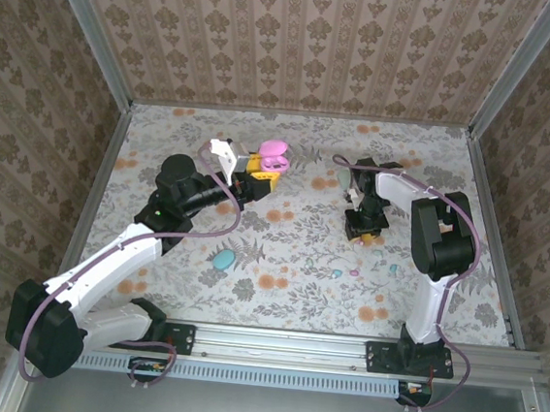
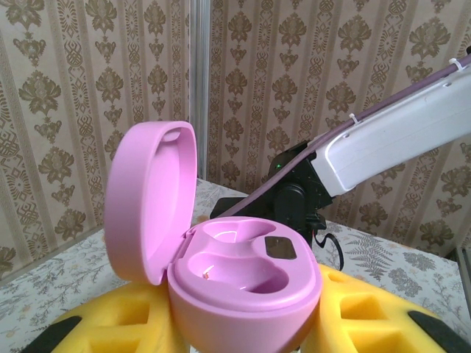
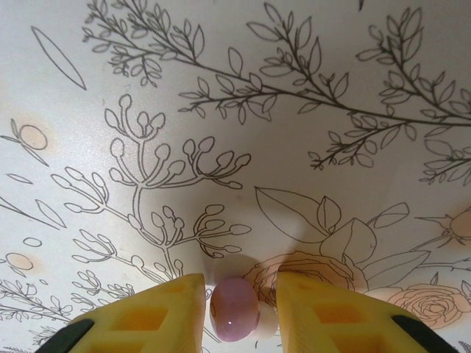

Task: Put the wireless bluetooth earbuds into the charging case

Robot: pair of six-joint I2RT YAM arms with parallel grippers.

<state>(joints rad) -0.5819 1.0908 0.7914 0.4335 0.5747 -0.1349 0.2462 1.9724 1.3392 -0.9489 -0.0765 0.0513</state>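
My left tool point(image 2: 240, 332) is clamped on the pink charging case point(image 2: 246, 290), its yellow fingers point(image 2: 110, 323) pressing the rounded lower half from both sides. The case is held up off the floral desk point(image 1: 296, 242), toward the far left of it. Its lid point(image 2: 147, 198) stands open and tipped back to the left. The two moulded wells inside have no bud in them, and a small dark square sits by the right-hand well.

My right tool point(image 3: 241, 312) points straight down at the desk, right of centre, well apart from the case. Its yellow fingers point(image 3: 165, 312) stand a narrow way apart, with a pink earbud point(image 3: 234, 310) between them, low against the printed surface. A pale bit shows just beside the bud on the right. I cannot tell whether the pads are pressing the bud or only flanking it.

From above, a blue-green oval case point(image 1: 223, 258) lies on the desk in front of my left arm. A tiny blue bud point(image 1: 338, 272) lies near my right arm.
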